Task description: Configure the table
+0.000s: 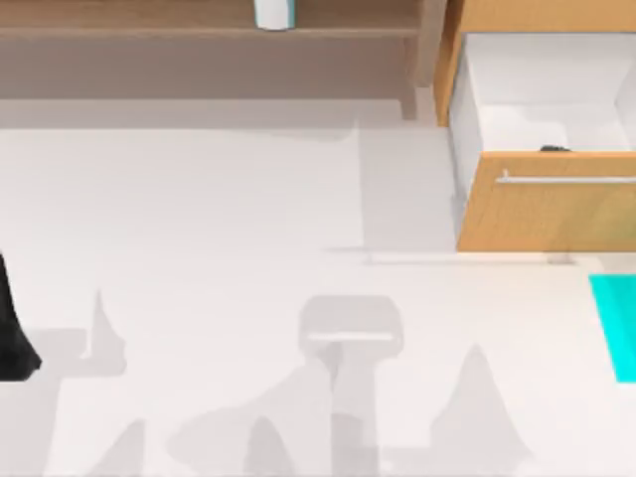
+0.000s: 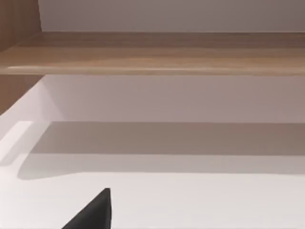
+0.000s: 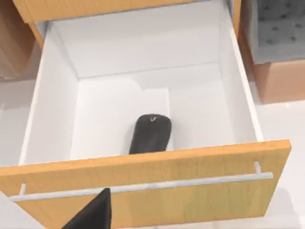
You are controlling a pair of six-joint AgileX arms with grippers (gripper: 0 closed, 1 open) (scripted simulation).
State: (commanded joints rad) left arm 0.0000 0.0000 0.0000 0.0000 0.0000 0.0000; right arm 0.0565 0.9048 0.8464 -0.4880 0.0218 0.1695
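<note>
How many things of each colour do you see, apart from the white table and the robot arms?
Orange-brown: 1, the drawer cabinet, its drawer pulled open
Brown: 1, the wooden shelf
Black: 1, the oblong object lying inside the drawer
Cyan: 1, the flat item at the table's right edge
White: 1, the small object on the shelf
Total: 5

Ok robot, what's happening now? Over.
Left arm parked at table's left edge. Right wrist camera above the open drawer. Black object inside it. Teal item at table's right edge.

White table (image 1: 199, 248), wooden shelf (image 1: 149, 30) along its far edge, drawer cabinet (image 1: 547, 214) at right
</note>
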